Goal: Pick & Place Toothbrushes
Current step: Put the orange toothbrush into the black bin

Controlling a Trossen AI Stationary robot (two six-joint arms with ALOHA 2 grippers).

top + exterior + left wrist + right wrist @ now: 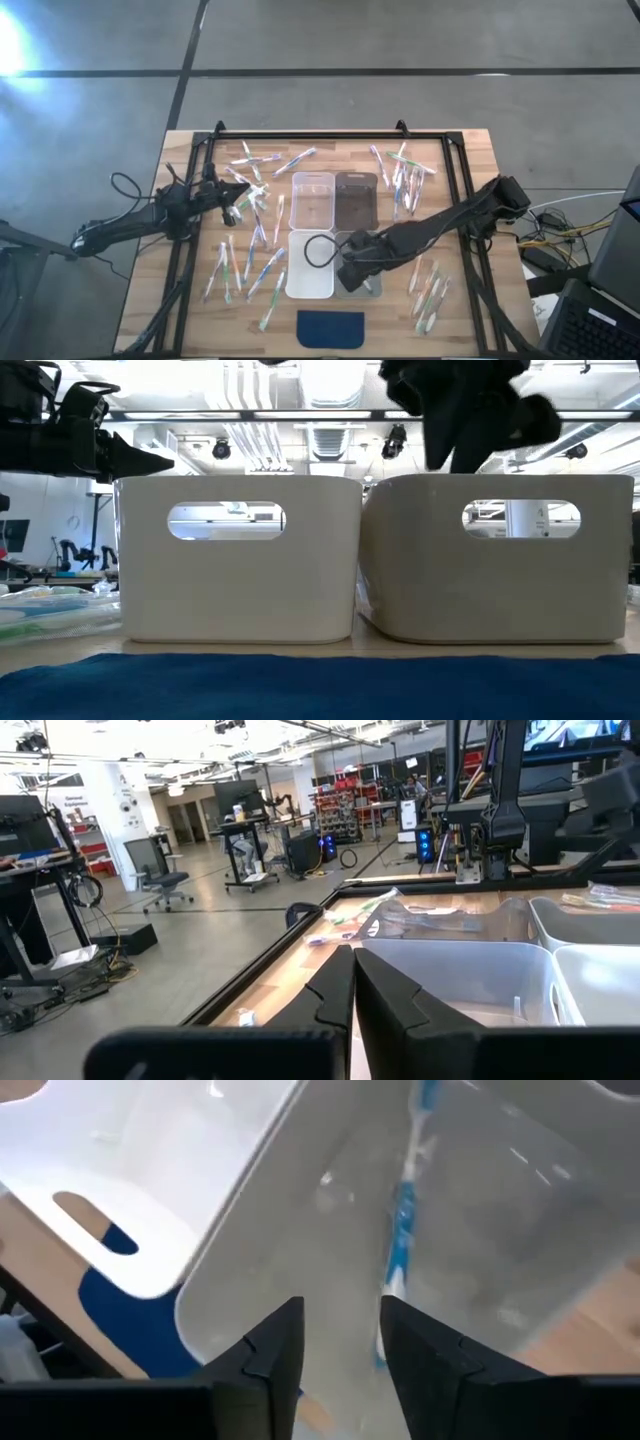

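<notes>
Overhead, right gripper (340, 1342) parted, blue toothbrush (402, 1250) binned

Four bins (312, 197) in a two-by-two block at tabletop (470, 160) centre. Pad (331, 328) at near edge, before the bins. Toothbrushes (245, 262) scattered left of the block; more toothbrushes right, toward far and near corners.

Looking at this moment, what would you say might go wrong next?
The right claw is open above a clear bin, with a blue toothbrush just beyond its fingertips; the brush might catch on the bin wall rather than lie flat. The arm's black cable loop hangs over the neighbouring white bin and may snag its rim. The left claw, shut, sits near scattered toothbrushes and might knock them.
</notes>
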